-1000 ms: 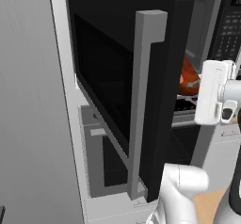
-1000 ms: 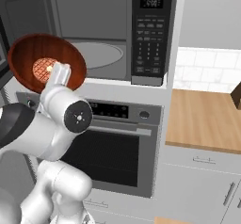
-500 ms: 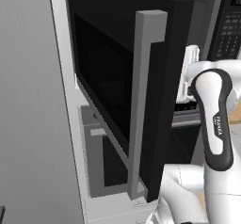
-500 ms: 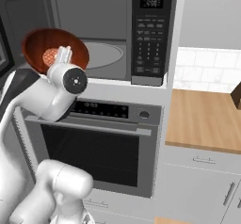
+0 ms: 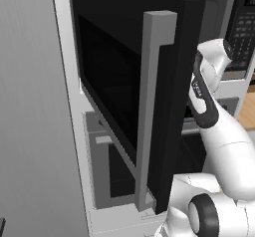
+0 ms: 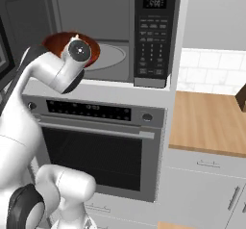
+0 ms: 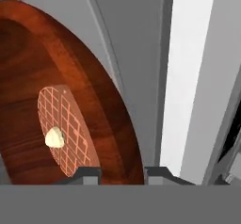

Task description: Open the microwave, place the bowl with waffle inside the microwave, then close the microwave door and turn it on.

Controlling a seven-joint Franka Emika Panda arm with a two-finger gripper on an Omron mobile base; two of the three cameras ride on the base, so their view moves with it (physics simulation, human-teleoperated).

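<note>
Reddish-brown wood makes up the one bowl (image 7: 56,100), which holds one round waffle (image 7: 66,131) with a single pale pat on its grid. One microwave (image 6: 120,35) sits built in above one grey oven (image 6: 96,141), and its one door (image 5: 134,96) hangs swung wide to the left, the tall grey bar handle (image 5: 149,111) facing the left base camera. The arm reaches up and forward from the base, elbow bent, wrist level with the open cavity, carrying the bowl (image 6: 72,55) at the cavity mouth just above the pale turntable (image 6: 108,57). In the hand view the gripper (image 7: 121,173) has its two dark tips narrowly set on either side of the bowl's rim, so the fingers hold the bowl by its edge. The right base view shows the keypad strip (image 6: 151,35), the oven's control panel and the wooden counter (image 6: 206,122) beside it. The left base view shows the door's dark window and the arm's forearm (image 5: 204,96) passing behind the door edge, where the bowl itself is hidden.
</note>
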